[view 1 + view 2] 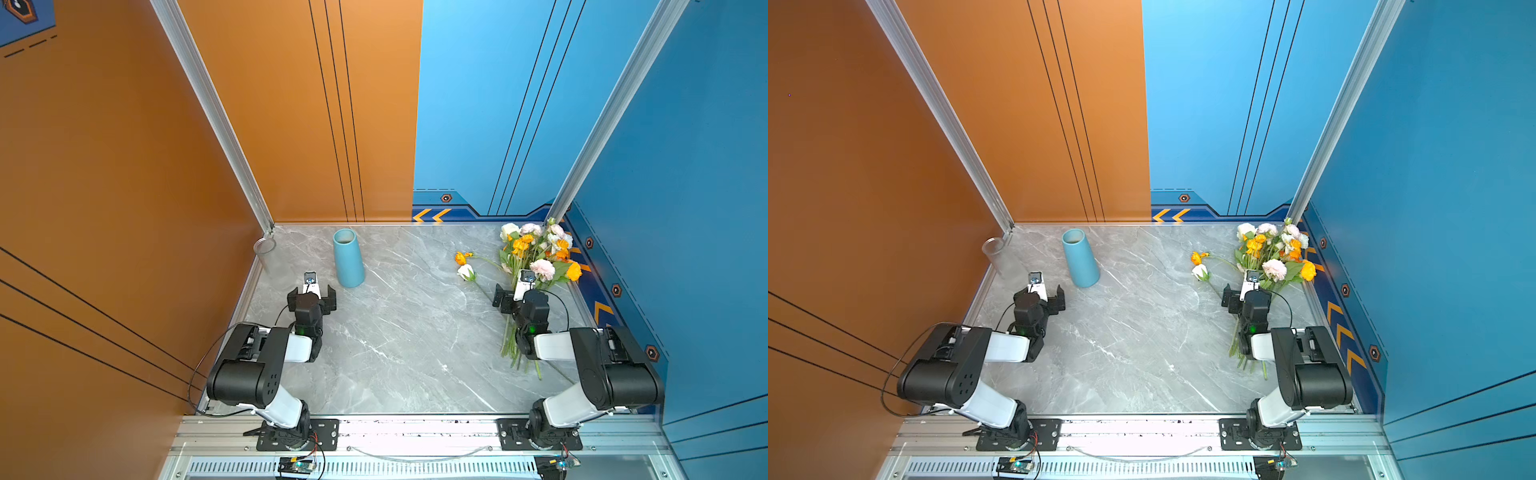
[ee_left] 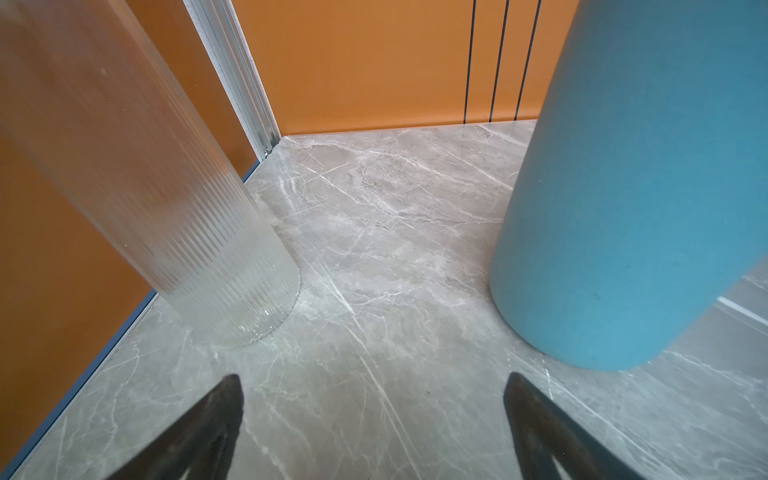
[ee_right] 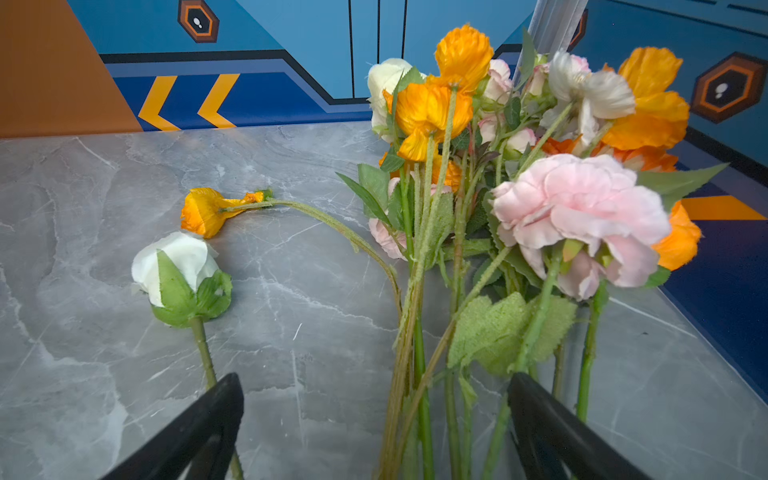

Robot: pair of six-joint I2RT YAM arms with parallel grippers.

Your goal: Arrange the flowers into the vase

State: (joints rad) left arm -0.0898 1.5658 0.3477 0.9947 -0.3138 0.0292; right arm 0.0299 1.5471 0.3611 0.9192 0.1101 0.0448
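Observation:
The flowers (image 1: pixel 536 253) (image 1: pixel 1273 253) lie in a bunch at the back right of the marble table, blossoms toward the back wall and stems toward the front. A white bud (image 3: pixel 178 270) and an orange blossom (image 3: pixel 203 212) lie apart beside the bunch (image 3: pixel 498 187). My right gripper (image 1: pixel 521 297) (image 1: pixel 1246 297) (image 3: pixel 374 380) is open low over the stems, and several green stems run between its fingers. The blue vase (image 1: pixel 348 257) (image 1: pixel 1079 257) (image 2: pixel 623 208) stands upright at the back left. My left gripper (image 1: pixel 311 297) (image 1: pixel 1040 297) (image 2: pixel 374 382) is open and empty just in front of it.
A clear ribbed glass vase (image 1: pixel 266 253) (image 1: pixel 1000 257) (image 2: pixel 145 187) stands in the back left corner against the orange wall. Blue walls close the right side and the right half of the back. An aluminium rail (image 1: pixel 415 428) with both arm bases runs along the front edge.

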